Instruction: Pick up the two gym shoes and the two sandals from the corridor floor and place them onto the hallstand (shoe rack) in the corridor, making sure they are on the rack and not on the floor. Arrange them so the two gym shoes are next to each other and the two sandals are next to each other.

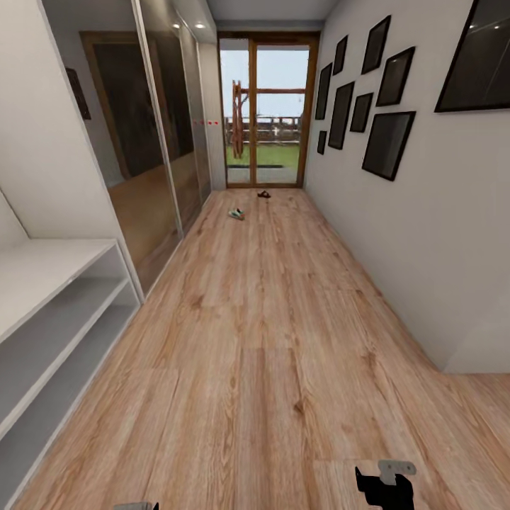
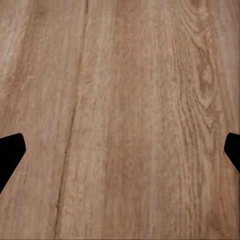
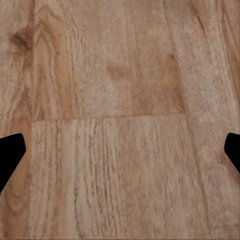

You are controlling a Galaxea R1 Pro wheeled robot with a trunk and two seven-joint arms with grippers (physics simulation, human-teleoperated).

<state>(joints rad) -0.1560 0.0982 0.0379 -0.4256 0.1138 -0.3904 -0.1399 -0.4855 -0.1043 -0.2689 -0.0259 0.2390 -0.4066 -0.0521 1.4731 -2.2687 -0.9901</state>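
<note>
**Long hallway, shoes far away**

Wood floor point(image 1: 269, 340) runs ahead of you. One gym shoe point(image 1: 236, 213) and a sandal point(image 1: 263, 194) lie far off by the glass door point(image 1: 268, 113). Your shoe rack point(image 1: 49, 319) stands left. Left gripper point(image 2: 120, 155) and right gripper point(image 3: 120, 155) hang wide apart, holding nothing.

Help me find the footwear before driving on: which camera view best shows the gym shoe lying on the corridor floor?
The head view: the gym shoe lies small and far down the corridor floor, near the glass door, with a dark sandal beyond it. Both wrist views show floor planks between open fingers, no shoe.
</note>
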